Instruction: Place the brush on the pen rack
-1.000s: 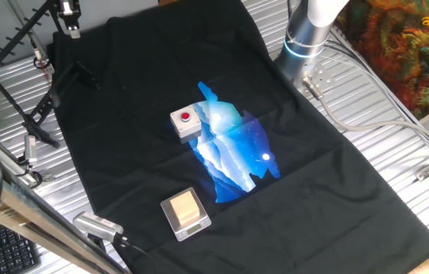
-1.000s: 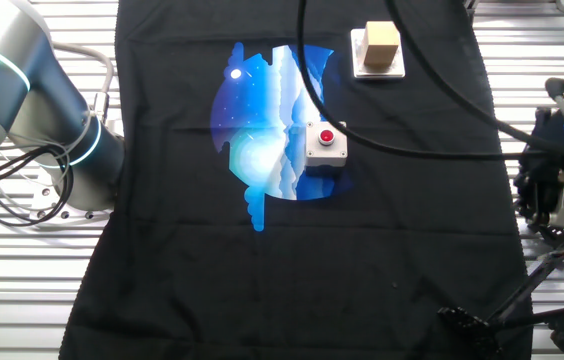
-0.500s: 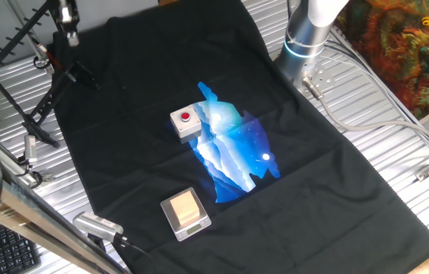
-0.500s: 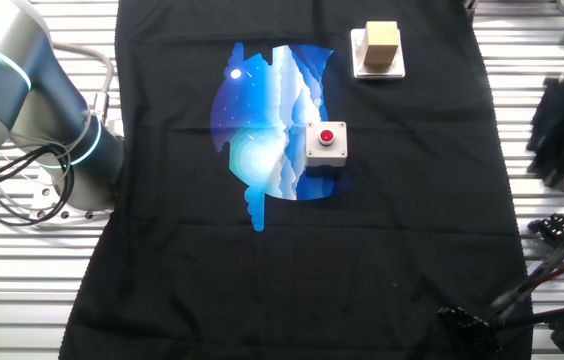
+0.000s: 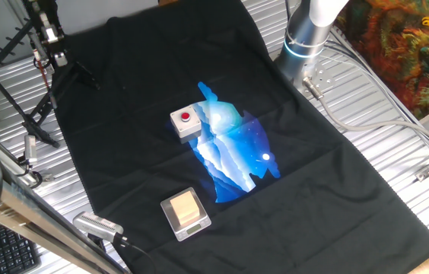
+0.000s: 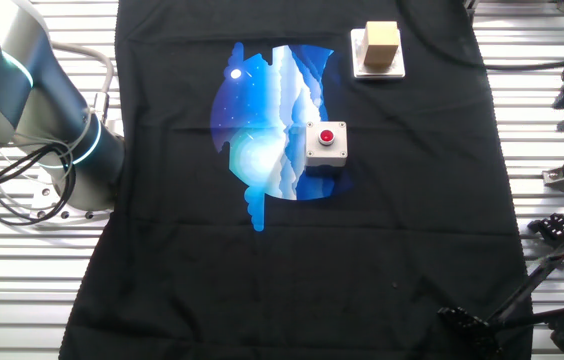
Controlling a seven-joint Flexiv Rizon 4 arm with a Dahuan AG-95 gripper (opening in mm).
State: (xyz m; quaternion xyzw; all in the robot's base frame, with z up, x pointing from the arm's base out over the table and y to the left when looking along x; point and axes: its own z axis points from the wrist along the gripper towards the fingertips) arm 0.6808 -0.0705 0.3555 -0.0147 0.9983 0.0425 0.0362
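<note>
At the far left of one fixed view the pen rack (image 5: 17,84) stands on the ribbed table (image 5: 397,152), just off the edge of the black cloth (image 5: 146,99): a thin black bar with short teeth slanting up to the far side, on splayed legs. The hand (image 5: 47,47) hangs right at the upper part of that rack, at the top left edge of the picture. It is small and partly cut off there, so I cannot tell whether its fingers are spread or pinching anything. A short reddish sliver shows just under it against the rack, which may be the brush, but it is too small to be sure; nowhere else on the cloth or table does a brush show.

Further right, in the middle of the cloth, a small grey box with a red button (image 5: 185,122) sits at the edge of a blue printed picture (image 5: 233,148). Nearer the camera a pale block rests on a little scale (image 5: 185,211). At the far right rises the arm's base (image 5: 306,38), with grey cables running over the table.

My judgement: the task is at or very close to the placing step, with the hand at the rack. Whether the brush is already resting between the teeth cannot be confirmed.
</note>
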